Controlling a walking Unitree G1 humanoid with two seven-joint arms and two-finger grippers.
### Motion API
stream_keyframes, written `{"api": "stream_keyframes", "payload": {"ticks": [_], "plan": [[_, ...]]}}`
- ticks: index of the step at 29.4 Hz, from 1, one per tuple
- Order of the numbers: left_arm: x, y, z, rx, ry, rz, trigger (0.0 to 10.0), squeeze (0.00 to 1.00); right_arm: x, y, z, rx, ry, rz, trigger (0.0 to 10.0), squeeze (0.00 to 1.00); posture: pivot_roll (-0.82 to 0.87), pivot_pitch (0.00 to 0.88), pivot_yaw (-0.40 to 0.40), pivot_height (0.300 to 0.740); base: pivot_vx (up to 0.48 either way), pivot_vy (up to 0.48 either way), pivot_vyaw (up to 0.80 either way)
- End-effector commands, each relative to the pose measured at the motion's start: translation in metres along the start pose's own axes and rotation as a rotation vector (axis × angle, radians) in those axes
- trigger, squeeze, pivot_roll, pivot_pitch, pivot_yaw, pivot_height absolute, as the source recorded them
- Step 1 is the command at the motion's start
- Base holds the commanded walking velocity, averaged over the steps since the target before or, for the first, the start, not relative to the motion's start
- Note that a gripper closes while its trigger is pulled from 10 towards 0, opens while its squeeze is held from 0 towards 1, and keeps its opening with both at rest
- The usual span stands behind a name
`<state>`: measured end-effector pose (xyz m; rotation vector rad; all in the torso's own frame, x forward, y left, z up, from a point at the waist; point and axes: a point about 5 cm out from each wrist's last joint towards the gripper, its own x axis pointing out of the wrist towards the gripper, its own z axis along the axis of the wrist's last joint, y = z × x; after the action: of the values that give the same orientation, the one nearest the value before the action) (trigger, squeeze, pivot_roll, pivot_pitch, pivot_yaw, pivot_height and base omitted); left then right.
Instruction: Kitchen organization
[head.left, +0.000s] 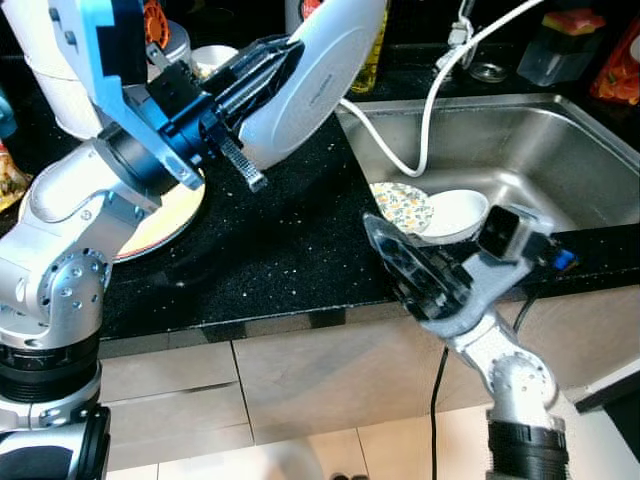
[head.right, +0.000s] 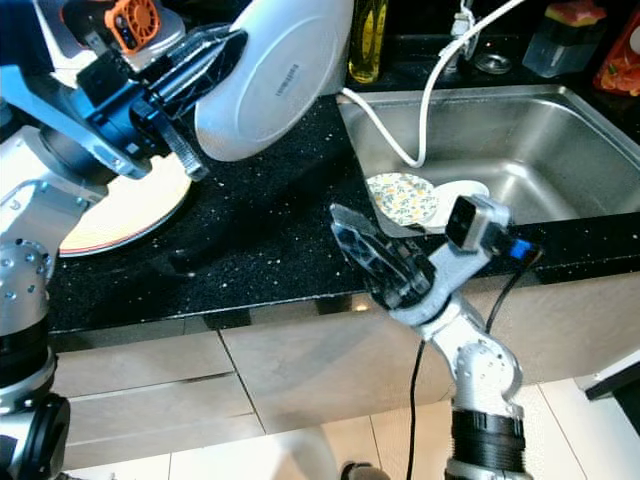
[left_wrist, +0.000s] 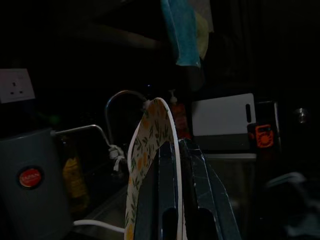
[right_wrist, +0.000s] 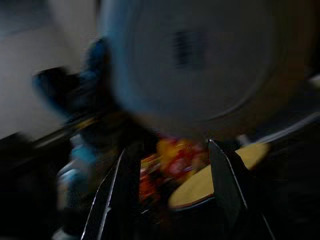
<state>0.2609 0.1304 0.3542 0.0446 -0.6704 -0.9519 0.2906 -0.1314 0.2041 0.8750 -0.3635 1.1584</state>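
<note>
Left eye view: left tool (head.left: 262, 62) grips round glossy plate (head.left: 320, 70).

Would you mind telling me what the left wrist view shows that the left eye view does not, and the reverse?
The left wrist view alone shows the floral face of the plate, a wall socket and a white cutting board. The left eye view alone shows the plate's white underside, the sink with dishes in it, and the right gripper with jaws apart. Both show the left gripper clamped on the plate.
</note>
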Motion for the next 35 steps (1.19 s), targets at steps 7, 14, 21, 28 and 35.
{"api": "stream_keyframes", "payload": {"ticks": [7, 14, 21, 28, 35], "plan": [[-0.005, -0.001, 0.009, -0.156, -0.141, 0.006, 0.0, 0.00, 0.001, -0.016, 0.007, -0.009, -0.134, -0.131, 10.0, 0.00, 0.09, 0.076, -0.033, 0.740, 0.000, 0.000, 0.00], [-0.012, 0.005, 0.012, -0.339, -0.291, 0.041, 0.0, 0.00, -0.001, -0.013, 0.006, 0.039, -0.163, -0.094, 10.0, 1.00, 0.10, 0.076, -0.036, 0.740, 0.000, 0.000, 0.00], [-0.021, 0.010, 0.009, -0.536, -0.429, 0.089, 0.0, 0.00, 0.002, -0.013, 0.008, 0.051, -0.185, -0.095, 10.0, 0.00, 0.09, 0.074, -0.042, 0.740, 0.000, 0.000, 0.00], [-0.038, 0.014, -0.004, -0.731, -0.518, 0.138, 0.0, 0.00, 0.010, -0.013, 0.005, 0.069, -0.204, -0.070, 10.0, 0.00, 0.09, 0.078, -0.037, 0.740, 0.000, 0.000, 0.00], [-0.048, 0.014, -0.020, -0.857, -0.546, 0.191, 0.0, 0.00, 0.017, -0.005, 0.006, 0.089, -0.216, 0.009, 10.0, 0.00, 0.10, 0.083, -0.032, 0.740, 0.000, 0.000, 0.00]]}}
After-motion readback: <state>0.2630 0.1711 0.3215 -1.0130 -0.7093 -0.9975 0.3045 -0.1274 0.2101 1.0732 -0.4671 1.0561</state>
